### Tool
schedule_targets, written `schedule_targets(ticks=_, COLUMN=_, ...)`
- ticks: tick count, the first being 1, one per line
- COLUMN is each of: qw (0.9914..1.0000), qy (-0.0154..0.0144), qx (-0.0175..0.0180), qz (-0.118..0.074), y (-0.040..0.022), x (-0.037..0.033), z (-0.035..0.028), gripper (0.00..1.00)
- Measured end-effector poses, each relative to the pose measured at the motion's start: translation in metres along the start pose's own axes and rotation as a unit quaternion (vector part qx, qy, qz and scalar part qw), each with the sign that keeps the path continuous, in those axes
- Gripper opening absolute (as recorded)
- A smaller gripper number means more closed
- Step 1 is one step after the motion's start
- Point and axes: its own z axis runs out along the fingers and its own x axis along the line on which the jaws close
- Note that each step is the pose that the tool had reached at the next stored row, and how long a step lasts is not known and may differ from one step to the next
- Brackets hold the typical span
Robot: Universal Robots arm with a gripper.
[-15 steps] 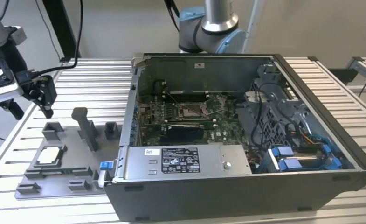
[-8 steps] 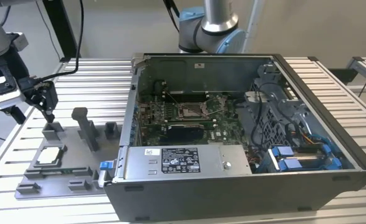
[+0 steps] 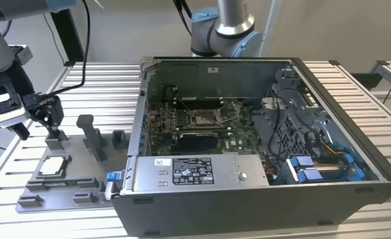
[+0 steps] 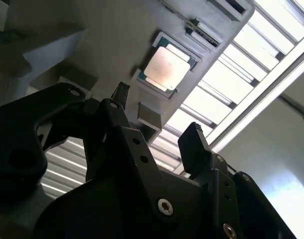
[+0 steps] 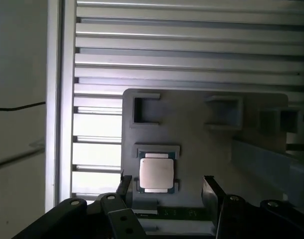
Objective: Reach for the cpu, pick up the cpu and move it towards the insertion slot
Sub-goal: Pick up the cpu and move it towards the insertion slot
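1. Hovering the tool (image 3: pixel 39 124) above the grey fixture plate (image 3: pixel 62 185) on the slatted worktop (image 3: pixel 102 82), at the exterior view's left, touching nothing.
2. Holding the two fingers (image 5: pixel 212 191) well apart, with nothing clamped between them, as appearing in both wrist views.
3. Finding the cpu (image 3: pixel 54 166) lying flat, metal face up, in its shallow seat on that plate, untouched and not yet lifted.
4. Placing the cpu below the tool and, in the exterior view, a little nearer the camera than the fingertips.
5. Looking down in the first wrist view: seeing the cpu (image 5: pixel 155 173) just beyond the fingertips, roughly in line with the gap of the tool (image 5: pixel 167 183) but sitting nearer one finger than the other.
6. Looking along the fingers in the second wrist view: seeing the cpu (image 4: pixel 165 68) out past the tool (image 4: pixel 157 112), apart from both tips.
7. Reading the chip as close to square, so offering no real long axis, with its edges running about square to the line between the fingers.
8. Noting the insertion slot (image 3: pixel 203 118) well apart, inside the open computer case (image 3: pixel 215 60), toward the exterior view's right, with the case wall standing between it and the plate.
9. Judging the work as being in the reach, with no grasp made.
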Motion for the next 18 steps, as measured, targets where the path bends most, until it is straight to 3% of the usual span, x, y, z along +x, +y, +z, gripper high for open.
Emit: schedule_targets(ticks=18, qw=1.00000, qy=0.0000, qx=0.0004, qz=0.002, y=-0.0034, x=0.0049, z=0.0327, gripper=1.00)
